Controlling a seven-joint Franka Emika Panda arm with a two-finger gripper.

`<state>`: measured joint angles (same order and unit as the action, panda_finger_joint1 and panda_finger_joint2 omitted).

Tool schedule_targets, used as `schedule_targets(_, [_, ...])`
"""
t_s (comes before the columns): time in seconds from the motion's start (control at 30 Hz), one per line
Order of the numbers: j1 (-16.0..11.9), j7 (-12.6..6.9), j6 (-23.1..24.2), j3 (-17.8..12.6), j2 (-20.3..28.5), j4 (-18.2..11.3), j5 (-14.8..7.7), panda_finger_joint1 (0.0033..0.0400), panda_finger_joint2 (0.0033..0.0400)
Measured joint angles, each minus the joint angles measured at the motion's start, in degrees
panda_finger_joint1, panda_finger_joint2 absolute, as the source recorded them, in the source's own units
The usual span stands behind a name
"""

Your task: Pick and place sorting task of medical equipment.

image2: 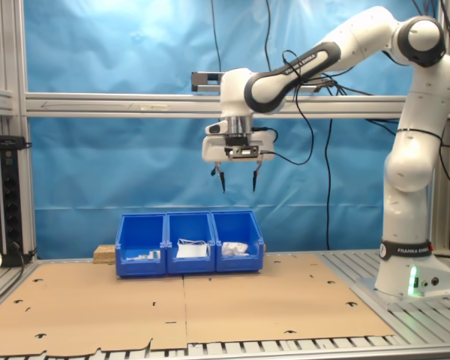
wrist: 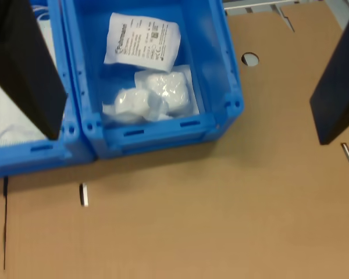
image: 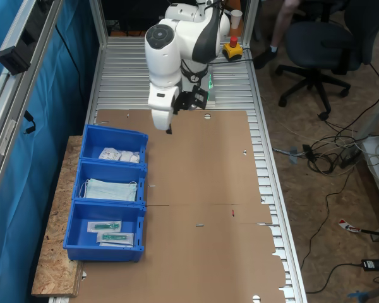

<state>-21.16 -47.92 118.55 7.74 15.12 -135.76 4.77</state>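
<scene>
Cardboard sheet [wrist: 221, 221] fills the foreground of my wrist view, and just past it sits the blue bin [wrist: 224, 75] holding the white packet [wrist: 142, 43]. That packet lies flat at the bin's far end, its long side running across the bin, with crumpled clear-wrapped items [wrist: 154, 96] between it and the near wall. My gripper [image2: 238, 182] hangs spread and empty, well above the bin; I judge a descent comes next. Height shows in the second exterior view, while the wrist view gives the packet's lie.

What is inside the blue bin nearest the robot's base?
White sealed packets: one flat printed, with crumpled clear-wrapped ones beside it, inside the end bin. Anything under them is hidden.
</scene>
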Motion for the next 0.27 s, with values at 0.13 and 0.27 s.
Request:
schedule_targets(0.13, [3.53, 0.05, -2.56, 0.37, 2.26, 0.02, 0.00, 0.0400, 0.0400])
schedule_targets(0.27, [7.10, 0.72, -4.56, 0.45, 4.12, 0.02, 0.00, 0.0400, 0.0400])
